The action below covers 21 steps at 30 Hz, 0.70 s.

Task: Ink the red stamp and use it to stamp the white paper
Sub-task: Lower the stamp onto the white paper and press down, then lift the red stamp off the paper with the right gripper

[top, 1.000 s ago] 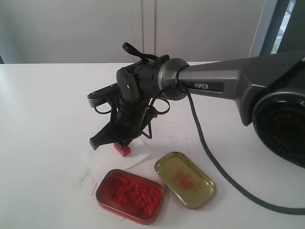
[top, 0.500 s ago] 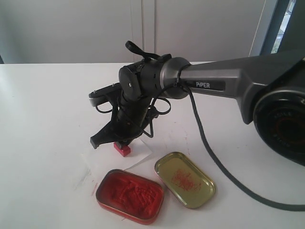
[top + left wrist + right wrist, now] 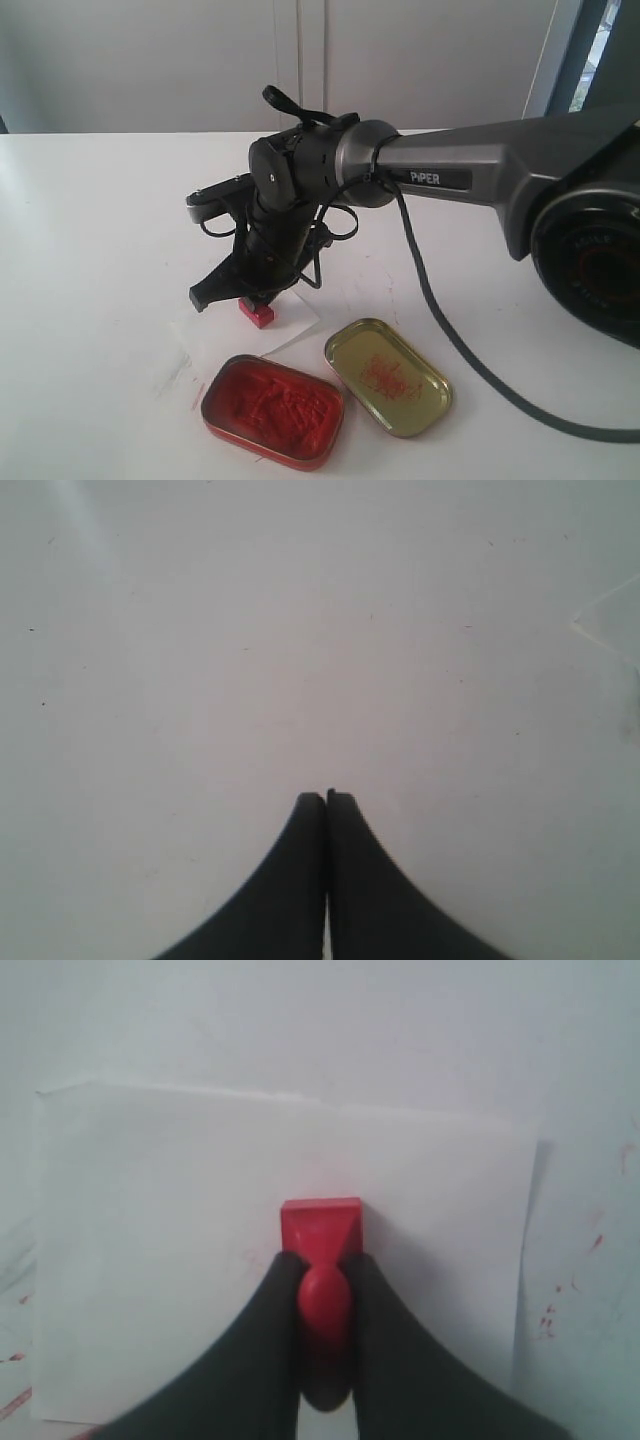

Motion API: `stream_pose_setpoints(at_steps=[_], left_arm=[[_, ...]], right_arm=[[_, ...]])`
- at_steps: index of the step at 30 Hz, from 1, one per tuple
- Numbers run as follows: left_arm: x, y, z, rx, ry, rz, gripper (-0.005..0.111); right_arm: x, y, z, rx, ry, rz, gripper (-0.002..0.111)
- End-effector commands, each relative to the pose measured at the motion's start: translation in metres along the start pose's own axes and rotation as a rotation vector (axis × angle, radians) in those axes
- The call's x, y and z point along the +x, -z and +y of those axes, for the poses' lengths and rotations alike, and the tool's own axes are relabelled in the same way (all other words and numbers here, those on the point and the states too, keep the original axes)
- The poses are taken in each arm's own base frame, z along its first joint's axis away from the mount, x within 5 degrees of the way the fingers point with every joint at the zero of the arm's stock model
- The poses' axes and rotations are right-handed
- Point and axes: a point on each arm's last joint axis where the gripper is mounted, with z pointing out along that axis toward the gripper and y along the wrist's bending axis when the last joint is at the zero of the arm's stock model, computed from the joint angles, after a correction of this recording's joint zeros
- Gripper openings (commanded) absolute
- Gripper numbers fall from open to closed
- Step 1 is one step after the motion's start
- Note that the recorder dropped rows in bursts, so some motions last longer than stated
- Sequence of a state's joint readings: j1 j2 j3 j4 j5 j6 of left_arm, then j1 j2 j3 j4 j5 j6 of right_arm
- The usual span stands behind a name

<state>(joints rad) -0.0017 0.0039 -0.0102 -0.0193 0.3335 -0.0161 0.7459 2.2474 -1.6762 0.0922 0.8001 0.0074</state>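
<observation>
My right gripper is shut on the round knob of the red stamp. The stamp stands with its square base down on the white paper, near the slip's middle. The paper lies on the white table just behind the ink tin. My left gripper is shut with nothing in it and hangs over bare white tabletop; it does not show in the exterior view.
A tin of lumpy red ink paste sits in front of the paper. To its right lies the gold lid with red smears. A black cable runs across the table on the right. Red smudges mark the tabletop left of the tin.
Between one second and half a second ago the right arm shifted very slightly; since then it holds still. The stamp stays at the same spot on the paper.
</observation>
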Motion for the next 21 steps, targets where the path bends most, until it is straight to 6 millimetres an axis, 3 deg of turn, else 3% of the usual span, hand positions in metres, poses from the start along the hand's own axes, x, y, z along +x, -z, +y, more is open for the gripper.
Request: stream_pose_setpoints(at_steps=[1,21], left_arm=[[0.004,-0.001,0.000,0.002,0.004,0.014,0.000],[0.004,-0.001,0.000,0.002,0.004,0.014,0.000]], right_arm=[[0.018,-0.026,-0.002,0.004,-0.006,0.118,0.000],[-0.001,0.026,0.001,0.013,-0.017,-0.054,0.000]])
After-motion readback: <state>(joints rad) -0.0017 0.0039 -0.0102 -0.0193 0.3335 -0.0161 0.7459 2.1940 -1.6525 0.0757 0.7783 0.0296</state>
